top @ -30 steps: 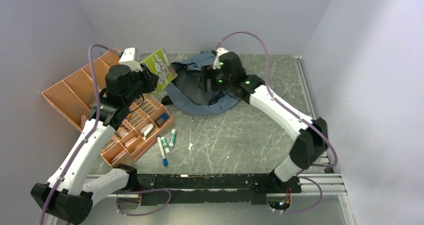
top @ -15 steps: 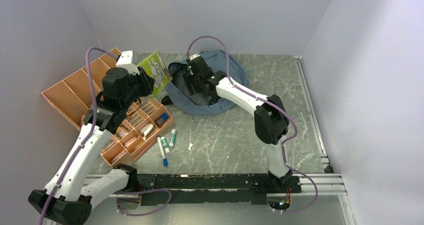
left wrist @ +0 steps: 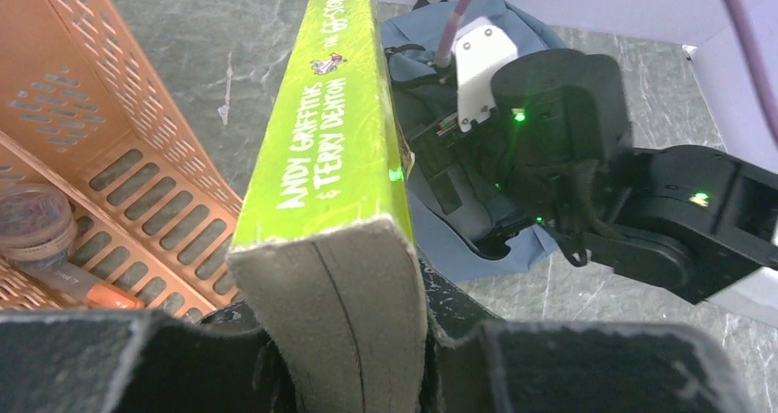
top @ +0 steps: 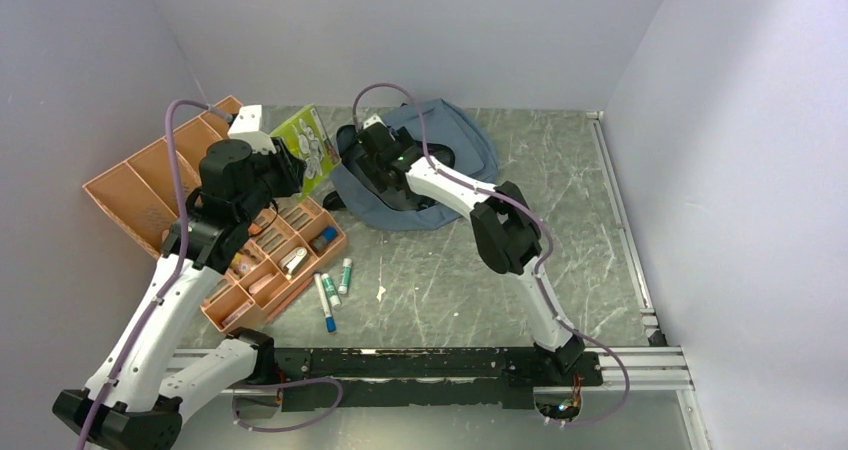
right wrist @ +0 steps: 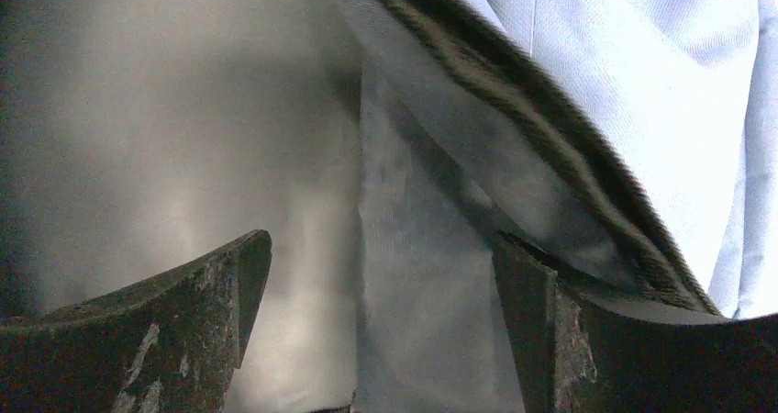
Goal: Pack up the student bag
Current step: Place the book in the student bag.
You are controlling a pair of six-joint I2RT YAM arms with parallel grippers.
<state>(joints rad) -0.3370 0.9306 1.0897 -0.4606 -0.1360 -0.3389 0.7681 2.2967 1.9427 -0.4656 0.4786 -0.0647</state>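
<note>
The grey-blue student bag [top: 465,145] lies at the back middle of the table, its opening to the left. My left gripper [top: 290,165] is shut on a green book [top: 310,148] and holds it on edge above the table, just left of the bag. In the left wrist view the book's spine [left wrist: 339,138] faces the camera. My right gripper [top: 368,170] is open at the bag's opening. In the right wrist view its fingers [right wrist: 220,294] stand apart over grey lining, next to the black zipper trim [right wrist: 514,110].
An orange slotted tray [top: 130,185] and an orange compartment tray [top: 265,295] with small items lie at the left. Three markers [top: 330,295] and a white scrap [top: 381,292] lie on the table in front. Walls close the left, back and right.
My right arm has folded in and swung left, taking its gripper down to the bag's left opening. My left gripper has drawn the book slightly left.
</note>
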